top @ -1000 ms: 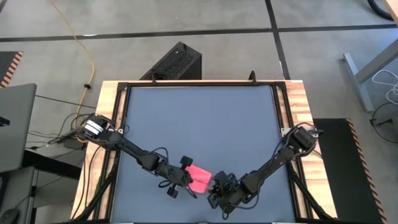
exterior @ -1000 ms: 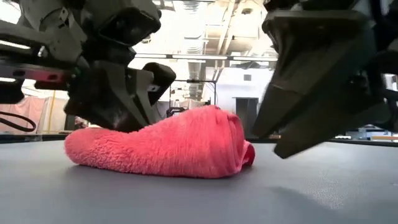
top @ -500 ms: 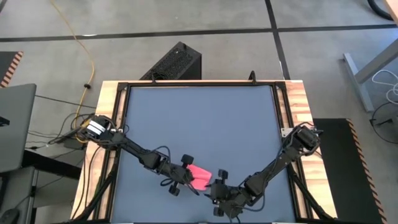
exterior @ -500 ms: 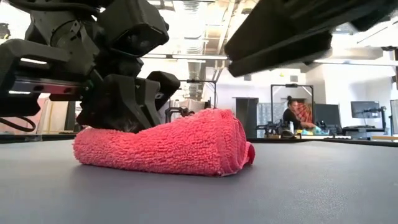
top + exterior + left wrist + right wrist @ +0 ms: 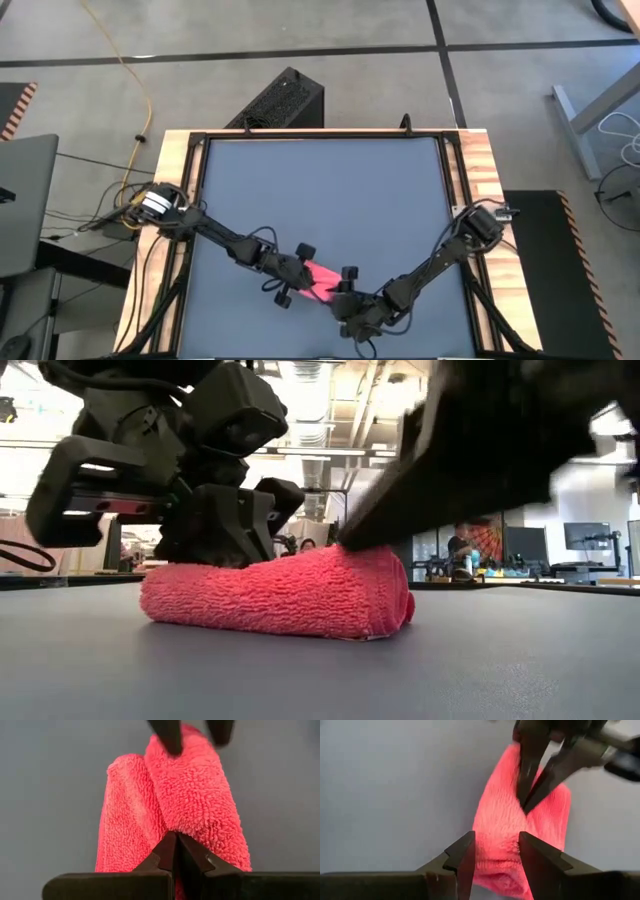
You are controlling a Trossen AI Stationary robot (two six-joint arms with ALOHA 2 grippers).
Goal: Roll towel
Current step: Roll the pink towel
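Note:
The pink towel (image 5: 322, 279) lies as a short thick roll on the dark grey table near its front edge; it also shows in the low view (image 5: 280, 595). My left gripper (image 5: 175, 839) is shut, its tips on the top of the towel's left part. My right gripper (image 5: 496, 851) is open; its fingers stand over the towel's right end (image 5: 500, 865), one on each side. In the low view its blurred dark finger (image 5: 400, 510) reaches down to the towel's top. My left gripper sets its shut fingertips (image 5: 167, 847) on the towel's top (image 5: 187, 827), at the groove between two folds. The fingers slant down from the table's left and lie along the roll. Whether a layer is caught between them I cannot tell. The towel rests on the table. My right gripper: I cannot tell whether its open fingers touch the towel.
The table's wooden frame (image 5: 178, 200) runs along the left and right sides. The front edge lies close behind both grippers. Bare grey surface (image 5: 320, 190) stretches from the towel to the far edge. A person sits in the room beyond (image 5: 462, 555).
My right gripper has moved toward the table's left and come over the towel's right end. My left gripper has edged a little toward the far edge with the towel. The towel's raised hump has sunk into a lower, more even roll.

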